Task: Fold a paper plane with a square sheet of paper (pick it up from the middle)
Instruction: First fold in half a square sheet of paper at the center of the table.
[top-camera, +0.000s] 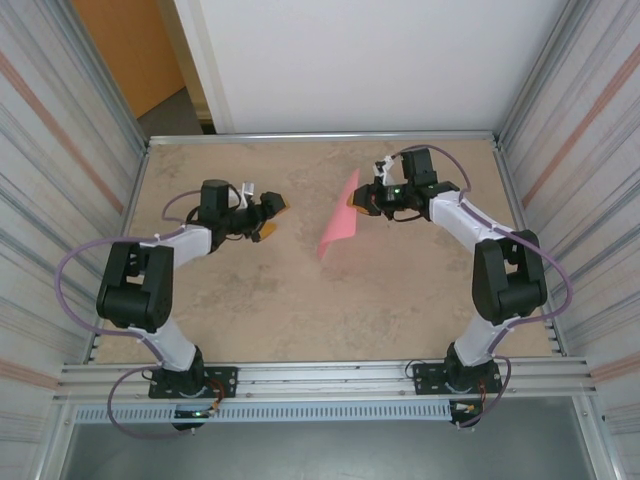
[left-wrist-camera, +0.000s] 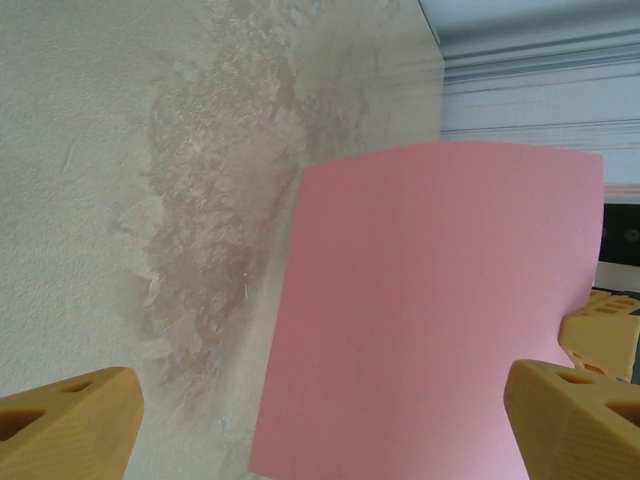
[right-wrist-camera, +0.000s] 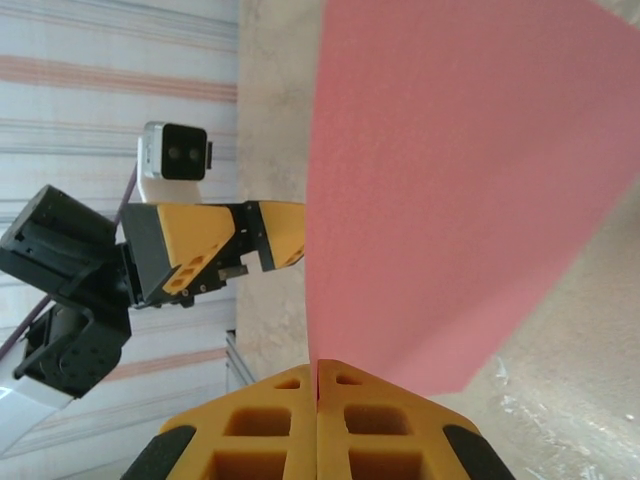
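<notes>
Because the thin pink-red square sheet of paper (top-camera: 338, 228) is carried by one arm alone, it stands almost on edge in the air between the two arms, above the middle of the beige mottled table (top-camera: 250, 290). The right gripper (top-camera: 364, 200) holds it at its upper edge. In the right wrist view the two yellow fingers (right-wrist-camera: 260, 430) are pressed together with only the paper edge between them, so I judge the grip to be firm but very small. Such a hold lets the sheet hang free and turn its flat face to the other arm, probably so that this arm can take it for a fold. I see no crease in it yet. Whether its lower corner touches the table I cannot tell. The left gripper (top-camera: 272, 215) is near the sheet but apart from it, pointing at its face. Its jaws stand wide, with the yellow fingertips (left-wrist-camera: 70, 420) at both sides of the left wrist view, and they hold nothing.
</notes>
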